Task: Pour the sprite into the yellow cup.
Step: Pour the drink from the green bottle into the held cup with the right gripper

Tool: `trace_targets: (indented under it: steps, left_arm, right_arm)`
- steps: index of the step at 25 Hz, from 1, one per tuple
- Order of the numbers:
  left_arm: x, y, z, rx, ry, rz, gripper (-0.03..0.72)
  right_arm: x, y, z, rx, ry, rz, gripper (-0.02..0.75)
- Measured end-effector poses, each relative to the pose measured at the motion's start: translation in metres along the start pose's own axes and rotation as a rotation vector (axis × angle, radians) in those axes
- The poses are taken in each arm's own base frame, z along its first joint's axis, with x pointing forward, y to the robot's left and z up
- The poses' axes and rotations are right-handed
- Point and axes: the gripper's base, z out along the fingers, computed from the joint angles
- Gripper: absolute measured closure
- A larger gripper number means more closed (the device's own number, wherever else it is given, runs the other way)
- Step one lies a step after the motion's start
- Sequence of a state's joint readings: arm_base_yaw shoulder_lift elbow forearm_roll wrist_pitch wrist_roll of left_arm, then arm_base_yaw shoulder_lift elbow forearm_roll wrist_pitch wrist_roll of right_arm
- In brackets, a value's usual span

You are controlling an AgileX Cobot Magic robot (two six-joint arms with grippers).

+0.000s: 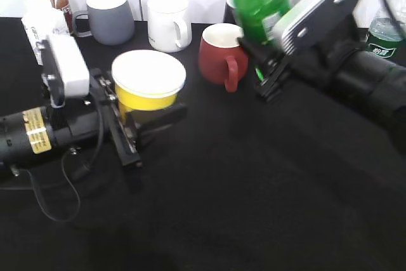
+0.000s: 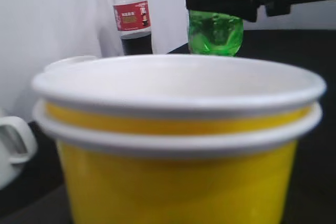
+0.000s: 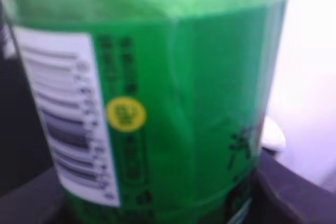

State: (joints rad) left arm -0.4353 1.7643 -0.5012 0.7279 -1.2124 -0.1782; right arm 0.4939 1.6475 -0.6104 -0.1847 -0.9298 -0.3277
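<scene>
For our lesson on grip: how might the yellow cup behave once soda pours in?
The yellow cup looks like thin plastic, probably light and easy to tip or slide. Its wide rim over a narrower base adds to that. The left tool around its body should steady it, though a hard squeeze might dent it.

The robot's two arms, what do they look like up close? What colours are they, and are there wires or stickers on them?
Both arms are black and tube-shaped. The left arm bears a yellow label with dark print and a boxy white camera housing; a thin black cable loops beneath it. Its left gripper is black metal rails. The right arm carries a rounded grey-white camera plate with two small bright spots; its right gripper is black.
</scene>
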Motion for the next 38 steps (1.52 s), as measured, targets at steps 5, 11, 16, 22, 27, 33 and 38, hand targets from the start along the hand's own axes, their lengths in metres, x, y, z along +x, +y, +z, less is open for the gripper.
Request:
trace_targets:
  steps: [5,11,16,22,27,33,38]
  left_arm:
    - [0.0,-0.001,0.0,0.006,0.0,-0.035,0.27]
    - [0.001,-0.006,0.0,0.059,0.011,-0.015,0.27]
    - [0.001,-0.008,0.0,0.083,0.017,-0.036,0.27]
    - [0.001,-0.005,0.0,0.052,0.011,-0.048,0.27]
    - [0.001,-0.005,0.0,0.046,0.009,-0.051,0.27]
    - [0.001,-0.005,0.0,0.046,0.009,-0.051,0.27]
    - [0.001,-0.005,0.0,0.046,0.009,-0.051,0.27]
  right_arm:
    - [0.001,0.001,0.0,-0.007,0.012,-0.356,0.29]
    - [0.004,0.002,0.0,-0.017,0.052,-0.529,0.29]
    - [0.005,-0.001,0.0,0.004,0.07,-0.635,0.29]
    - [-0.001,-0.003,0.005,-0.002,0.044,-0.699,0.29]
    - [-0.013,-0.008,0.014,0.022,0.003,-0.763,0.29]
    - [-0.017,-0.01,0.017,0.033,-0.01,-0.901,0.29]
    - [-0.018,-0.011,0.017,0.034,-0.009,-0.971,0.297]
